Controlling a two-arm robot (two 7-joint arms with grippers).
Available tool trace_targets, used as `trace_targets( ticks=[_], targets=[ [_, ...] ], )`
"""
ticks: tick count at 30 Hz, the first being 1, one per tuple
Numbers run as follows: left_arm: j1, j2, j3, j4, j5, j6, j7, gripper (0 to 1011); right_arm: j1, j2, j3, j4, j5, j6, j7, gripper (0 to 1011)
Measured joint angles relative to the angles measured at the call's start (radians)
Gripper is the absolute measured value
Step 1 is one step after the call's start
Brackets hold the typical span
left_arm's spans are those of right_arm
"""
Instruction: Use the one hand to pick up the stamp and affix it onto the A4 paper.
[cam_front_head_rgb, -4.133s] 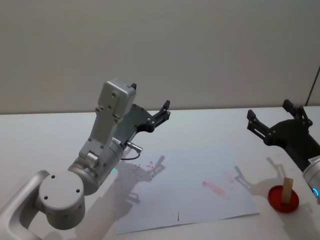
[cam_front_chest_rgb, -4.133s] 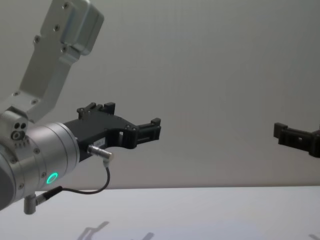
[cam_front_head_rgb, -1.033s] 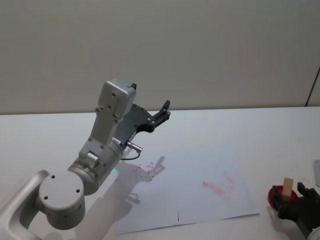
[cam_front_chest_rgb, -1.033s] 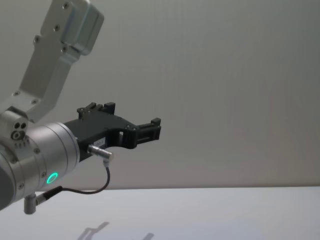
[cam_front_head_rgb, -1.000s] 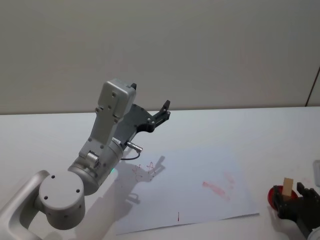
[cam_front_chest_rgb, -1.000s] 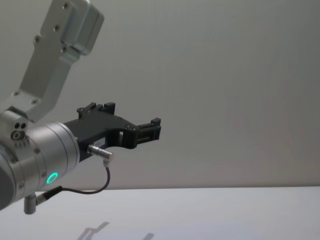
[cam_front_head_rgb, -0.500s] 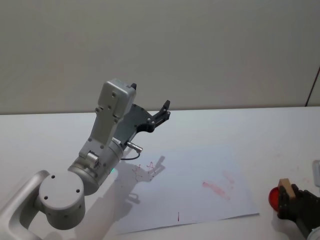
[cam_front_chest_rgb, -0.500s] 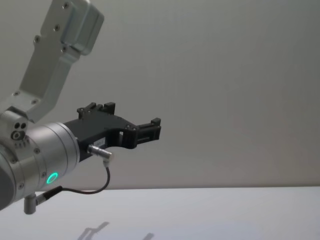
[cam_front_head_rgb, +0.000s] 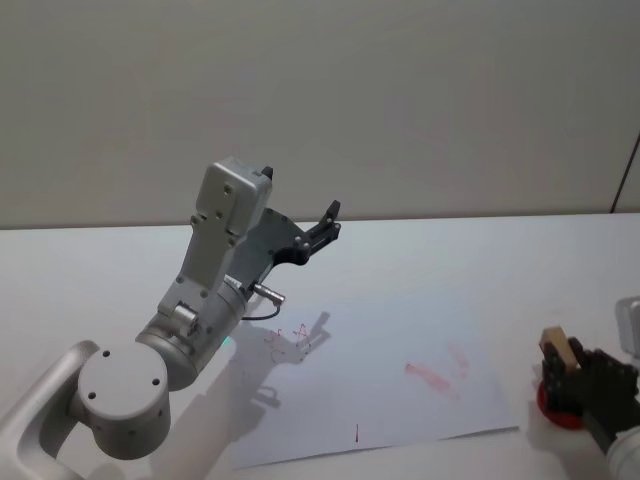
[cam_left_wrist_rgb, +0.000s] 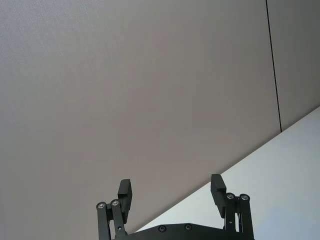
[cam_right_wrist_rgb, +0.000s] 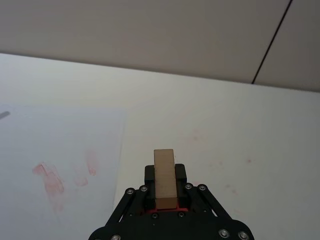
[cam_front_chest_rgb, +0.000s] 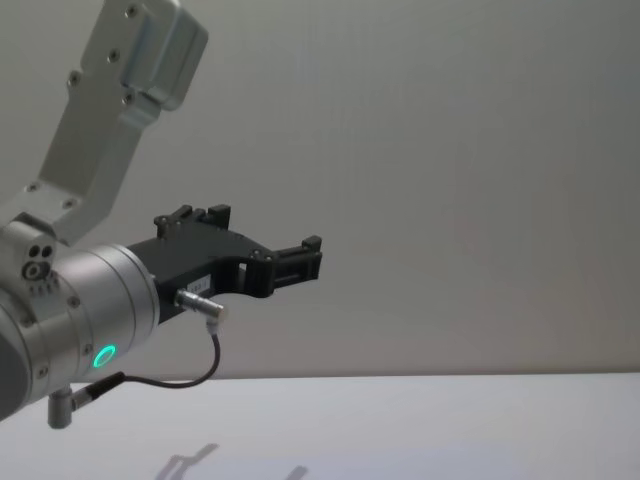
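My right gripper (cam_front_head_rgb: 564, 372) sits low at the table's right edge, shut on the stamp (cam_front_head_rgb: 555, 351), a light-tan wooden block that leans a little to the left. In the right wrist view the stamp (cam_right_wrist_rgb: 164, 179) stands between the black fingers (cam_right_wrist_rgb: 148, 175), with slivers of the red ink pad (cam_right_wrist_rgb: 184, 201) under it. The A4 paper (cam_front_head_rgb: 390, 350) lies to the left of the stamp and carries faint red smears. My left gripper (cam_front_head_rgb: 327, 222) is held high over the table's far left, open and empty, as the left wrist view (cam_left_wrist_rgb: 171, 190) also shows.
The red ink pad (cam_front_head_rgb: 545, 401) rests on the white table (cam_front_head_rgb: 500, 250) just right of the paper's near right corner. The raised left arm (cam_front_chest_rgb: 100, 300) takes up the left side of the chest view. A pale wall stands behind the table.
My right gripper dropped from a raised, open pose to the ink pad and shut on the stamp. In the last half second the stamp shifted up and left. The left arm stayed still.
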Motion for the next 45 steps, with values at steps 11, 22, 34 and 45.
trace_targets(
  ticks=[11,22,34,45],
  targets=[
    [0.000,0.000,0.000,0.000,0.000,0.000,0.000,1001,0.085,-0.020,-0.007,0.026,-0.047,-0.056,0.143,216],
    [0.000,0.000,0.000,0.000,0.000,0.000,0.000,1001,0.204,-0.065,-0.017,0.132,-0.051,-0.080,0.313,214],
    [0.000,0.000,0.000,0.000,0.000,0.000,0.000,1001,0.320,-0.121,-0.035,0.291,-0.035,-0.046,0.452,214],
    [0.000,0.000,0.000,0.000,0.000,0.000,0.000,1001,0.391,-0.161,-0.054,0.412,-0.044,-0.023,0.508,216]
  ],
)
